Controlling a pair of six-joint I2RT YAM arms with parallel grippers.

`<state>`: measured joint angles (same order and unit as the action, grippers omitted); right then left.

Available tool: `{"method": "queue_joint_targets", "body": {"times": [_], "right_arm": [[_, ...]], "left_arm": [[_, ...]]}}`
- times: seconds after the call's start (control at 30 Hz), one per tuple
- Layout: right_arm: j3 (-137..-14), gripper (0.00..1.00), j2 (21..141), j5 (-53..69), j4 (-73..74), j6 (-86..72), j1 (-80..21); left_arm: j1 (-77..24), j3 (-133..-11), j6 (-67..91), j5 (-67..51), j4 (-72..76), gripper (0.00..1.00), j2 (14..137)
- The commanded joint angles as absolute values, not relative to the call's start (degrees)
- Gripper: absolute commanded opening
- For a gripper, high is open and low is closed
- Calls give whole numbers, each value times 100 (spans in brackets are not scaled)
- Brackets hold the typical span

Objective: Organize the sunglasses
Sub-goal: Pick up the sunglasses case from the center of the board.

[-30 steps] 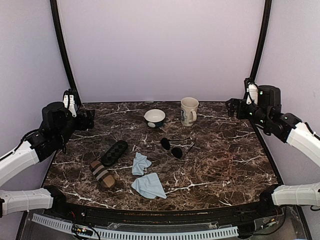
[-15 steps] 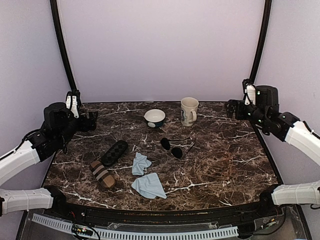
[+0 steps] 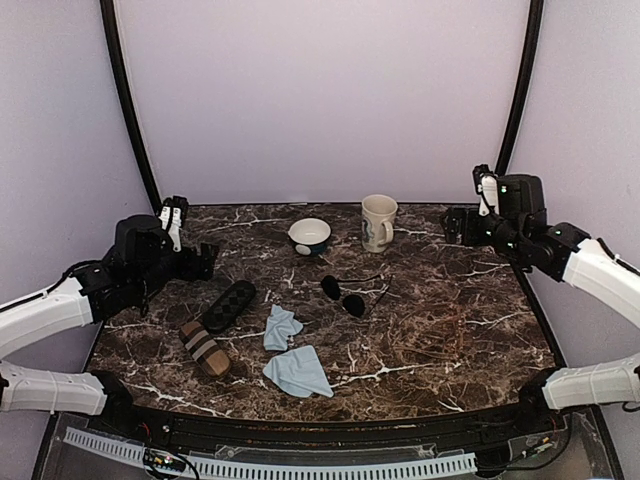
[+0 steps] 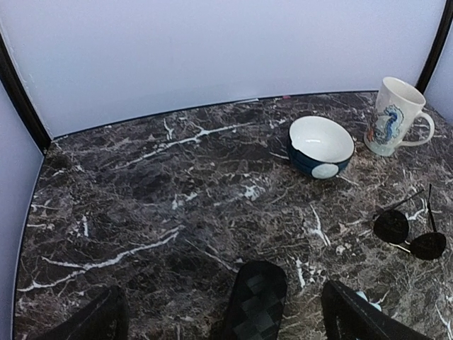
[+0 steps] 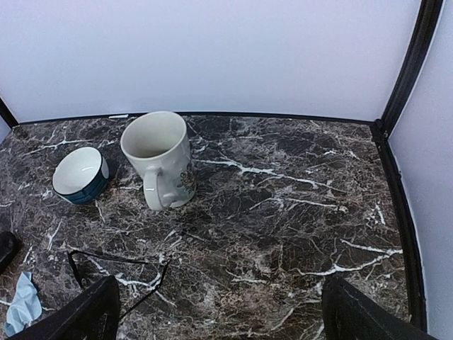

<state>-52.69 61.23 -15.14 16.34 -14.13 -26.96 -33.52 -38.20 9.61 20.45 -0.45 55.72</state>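
The sunglasses (image 3: 345, 296) lie open on the marble table near its middle, dark lenses down and thin arms toward the back; they also show in the left wrist view (image 4: 410, 237), and their arms in the right wrist view (image 5: 117, 273). The black checkered case (image 3: 229, 305) lies left of them and shows between my left fingers (image 4: 258, 301). The brown striped case (image 3: 204, 347) lies in front of it. My left gripper (image 3: 205, 262) is open and empty above the table's left part. My right gripper (image 3: 452, 225) is open and empty above the back right.
A white-and-blue bowl (image 3: 309, 236) and a cream mug (image 3: 378, 221) stand at the back middle. Two light blue cloths (image 3: 282, 327) (image 3: 298, 371) lie near the front middle. Black frame posts (image 3: 128, 110) rise at both back corners.
My left gripper has moved right, out over the table toward the black checkered case. My right gripper has shifted a little left. Nothing on the table has moved.
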Motion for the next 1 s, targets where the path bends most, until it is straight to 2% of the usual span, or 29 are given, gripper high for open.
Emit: {"method": "queue_joint_targets", "body": {"times": [0.0, 0.47, 0.97], "right_arm": [[-5239, 100, 6350, -1378, 1536, -1583, -2841], [-5215, 99, 6962, -1083, 1233, -1793, -3061], [-4881, 99, 6944, -973, 1059, -1850, -3111]], "left_arm": [[-3733, -3717, 1432, 2022, -504, 97, 5874], [-3912, -4349, 1643, 1632, -2063, 99, 7572], [-2991, -5333, 815, 250, -2726, 99, 8792]]}}
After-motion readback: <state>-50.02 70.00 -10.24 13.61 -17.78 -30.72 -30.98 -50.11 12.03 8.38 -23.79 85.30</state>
